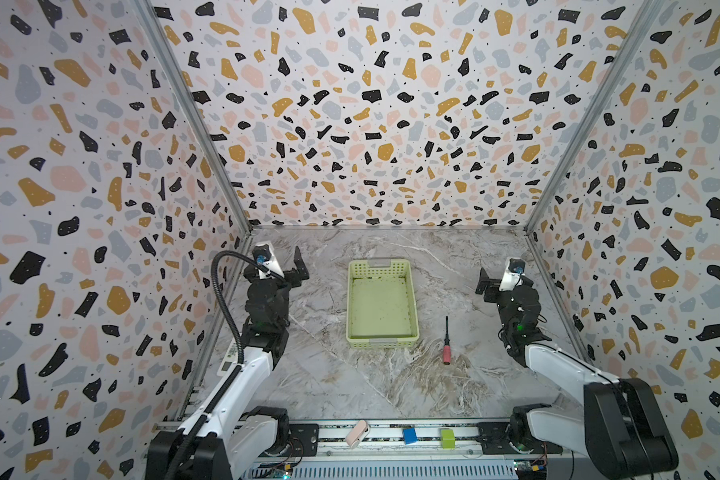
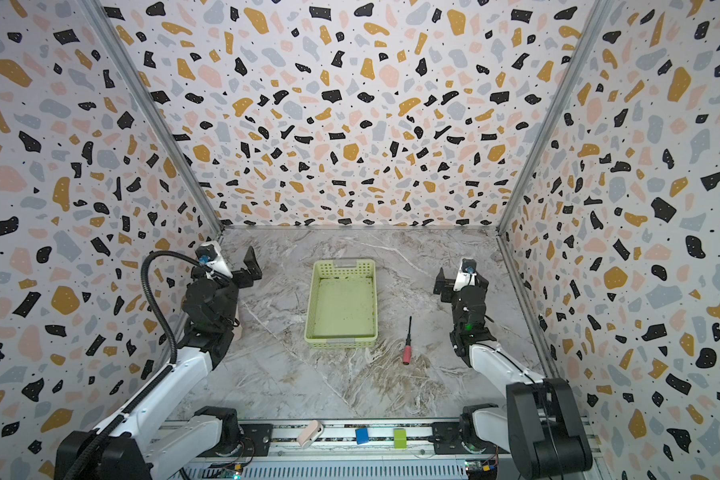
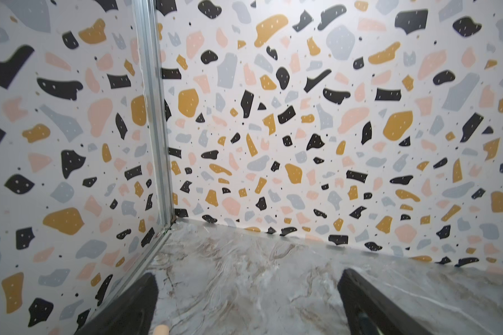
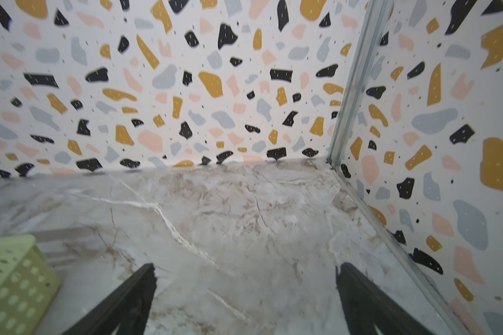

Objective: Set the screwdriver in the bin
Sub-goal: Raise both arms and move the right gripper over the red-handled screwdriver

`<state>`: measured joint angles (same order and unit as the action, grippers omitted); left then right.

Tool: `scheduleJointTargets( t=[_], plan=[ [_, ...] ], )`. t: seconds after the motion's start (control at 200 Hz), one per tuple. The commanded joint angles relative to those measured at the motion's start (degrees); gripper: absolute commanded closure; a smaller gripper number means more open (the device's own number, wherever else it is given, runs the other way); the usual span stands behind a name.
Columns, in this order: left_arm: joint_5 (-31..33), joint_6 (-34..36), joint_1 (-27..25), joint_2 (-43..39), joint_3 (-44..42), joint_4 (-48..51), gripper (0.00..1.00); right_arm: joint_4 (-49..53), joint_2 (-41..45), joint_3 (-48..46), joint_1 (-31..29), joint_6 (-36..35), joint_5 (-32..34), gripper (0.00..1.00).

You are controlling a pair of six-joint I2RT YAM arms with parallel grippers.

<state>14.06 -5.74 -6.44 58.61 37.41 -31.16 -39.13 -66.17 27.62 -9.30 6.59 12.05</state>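
The screwdriver (image 1: pixel 446 343) (image 2: pixel 408 343), thin black shaft and red-pink handle, lies on the marble table just right of the bin, handle toward the front. The pale yellow-green perforated bin (image 1: pixel 412 303) (image 2: pixel 374 303) stands mid-table and is empty; one corner of it (image 4: pixel 15 278) shows in the right wrist view. My left gripper (image 1: pixel 298 266) (image 2: pixel 251 264) (image 3: pixel 247 278) stands open at the back left, nothing between its fingers. My right gripper (image 1: pixel 484 284) (image 2: pixel 440 284) (image 4: pixel 244 269) stands open behind and to the right of the screwdriver, apart from it.
A front rail carries a pale pink object (image 1: pixel 357 433), a blue block (image 1: pixel 409 435) and a green block (image 1: pixel 447 438). Terrazzo-patterned walls with metal corner posts (image 3: pixel 154 116) (image 4: pixel 349 95) close in three sides. A small peach-coloured thing (image 3: pixel 161 330) shows below the left gripper.
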Motion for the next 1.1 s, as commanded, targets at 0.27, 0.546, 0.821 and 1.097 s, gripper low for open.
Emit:
scheduleJointTargets(
  t=[0.27, 0.546, 0.821, 1.097],
  plan=[
    [-13.4, 12.3, -3.7, 5.5, 6.7, 15.7, 0.00, 48.0, -1.1, 23.9, -4.7, 10.9, -4.7, 0.01],
    [-0.4, 18.1, -10.2, 3.9, 4.3, 17.9, 0.01, 61.0, -3.8, 25.5, -13.2, 20.8, 0.7, 0.01],
    [-2.1, 16.1, -10.8, 4.1, 4.6, 18.5, 0.00, 69.1, -4.7, 24.2, -22.0, 28.7, 0.0, 0.01],
    [-6.1, 13.5, -12.2, 4.3, 6.3, 20.1, 0.00, 70.2, -3.6, 17.4, -26.3, 33.4, -0.5, 0.02]
  ],
)
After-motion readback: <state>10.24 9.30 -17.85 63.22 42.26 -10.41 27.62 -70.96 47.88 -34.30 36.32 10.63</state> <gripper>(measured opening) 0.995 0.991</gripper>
